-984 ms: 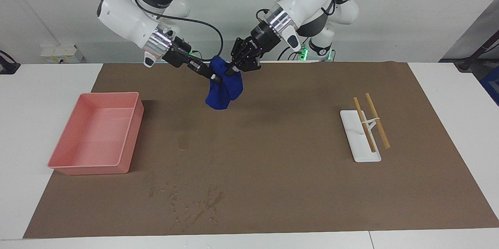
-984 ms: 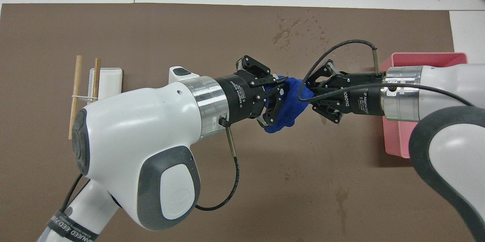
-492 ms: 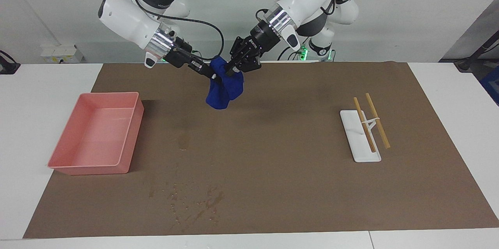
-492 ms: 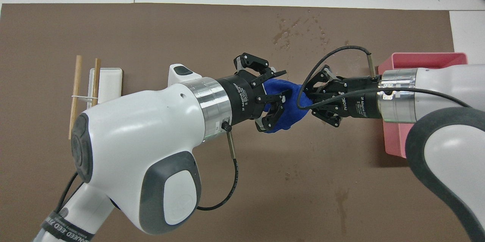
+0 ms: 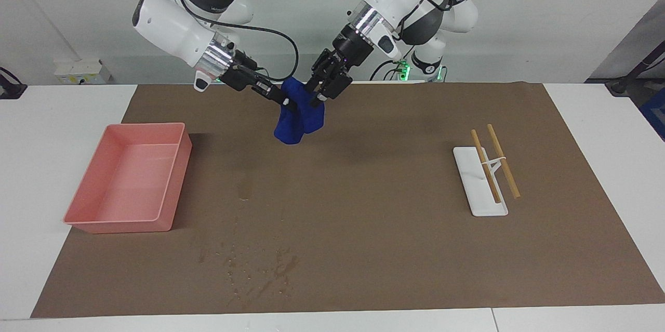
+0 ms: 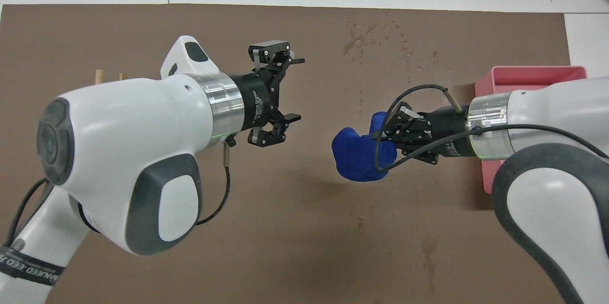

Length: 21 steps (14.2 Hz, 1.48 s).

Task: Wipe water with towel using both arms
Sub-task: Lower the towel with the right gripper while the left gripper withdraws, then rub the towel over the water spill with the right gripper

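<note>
Nearest the robots, the towel (image 5: 296,124) is held bunched in the air over the brown mat (image 5: 363,228), off the pink tray's (image 5: 148,125) corner toward the left arm's end. It is clamped by the right gripper (image 6: 385,135), whose fingertips are pressed together into the cloth. The left gripper (image 6: 295,90) is seen with its jaws spread wide and nothing between them. In the overhead view it is parted from the towel, though in the facing view it appears close against it.

No wiping can be judged done. The water (image 5: 244,189) is marked by scattered drops and smears near the mat's outer edge, and the cloth has not been brought down to it. Lowering and rubbing are left.

Farther out than the tray, the scattered drops are seen. Well apart from the tray, a white rest (image 5: 467,166) with two wooden sticks (image 5: 493,166) is laid.

In the overhead view the tray is partly covered by the right arm and the rest almost wholly by the left. The smears' edges are hard to trace.
</note>
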Available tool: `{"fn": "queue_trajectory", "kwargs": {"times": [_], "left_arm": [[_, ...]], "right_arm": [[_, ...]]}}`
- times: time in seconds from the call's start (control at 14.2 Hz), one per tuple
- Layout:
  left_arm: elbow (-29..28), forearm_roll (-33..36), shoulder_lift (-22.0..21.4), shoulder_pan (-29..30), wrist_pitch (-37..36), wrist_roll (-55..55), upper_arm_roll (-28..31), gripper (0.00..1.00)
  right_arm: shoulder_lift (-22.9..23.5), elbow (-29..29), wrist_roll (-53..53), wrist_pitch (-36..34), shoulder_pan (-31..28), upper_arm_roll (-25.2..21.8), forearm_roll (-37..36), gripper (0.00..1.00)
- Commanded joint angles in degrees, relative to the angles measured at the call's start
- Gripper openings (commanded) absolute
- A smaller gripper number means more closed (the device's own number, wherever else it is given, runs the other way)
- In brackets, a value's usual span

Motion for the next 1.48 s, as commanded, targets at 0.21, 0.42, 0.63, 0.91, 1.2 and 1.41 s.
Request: {"fn": "queue_trajectory", "kwargs": {"times": [0.21,0.42,0.63,0.91,1.2,1.41], "left_arm": [[1.14,10.01,-2.01,10.69,-19.54,33.74,-0.22,1.0],[1.14,19.69,-2.62,13.32,-26.22,48.4,0.13,1.0],[2.36,26.55,-2.97,17.54,-32.82,70.38,0.21,1.0],[7.55,29.74,-3.06,19.56,-44.24,82.21,0.91,1.0],[8.0,23.94,-5.08,23.7,-45.5,83.61,1.79,1.0],[8.17,24.19,-5.26,24.14,-45.76,88.08,3.11,1.0]], "right_arm": [[-0.86,-0.55,-16.13,-2.86,-0.36,0.43,-16.98,0.0],[0.2,-1.6,-23.09,-1.19,-0.36,0.43,-23.14,0.0],[3.09,-4.77,-27.76,2.13,-2.99,0.43,-24.74,0.0],[8.98,-8.28,-34.15,12.48,-5.35,0.34,-25.01,0.0],[16.88,-8.38,-36.03,26.11,-5.81,0.34,-25.01,0.0],[19.88,-7.15,-35.94,30.26,-5.37,0.34,-25.01,0.0]]}}
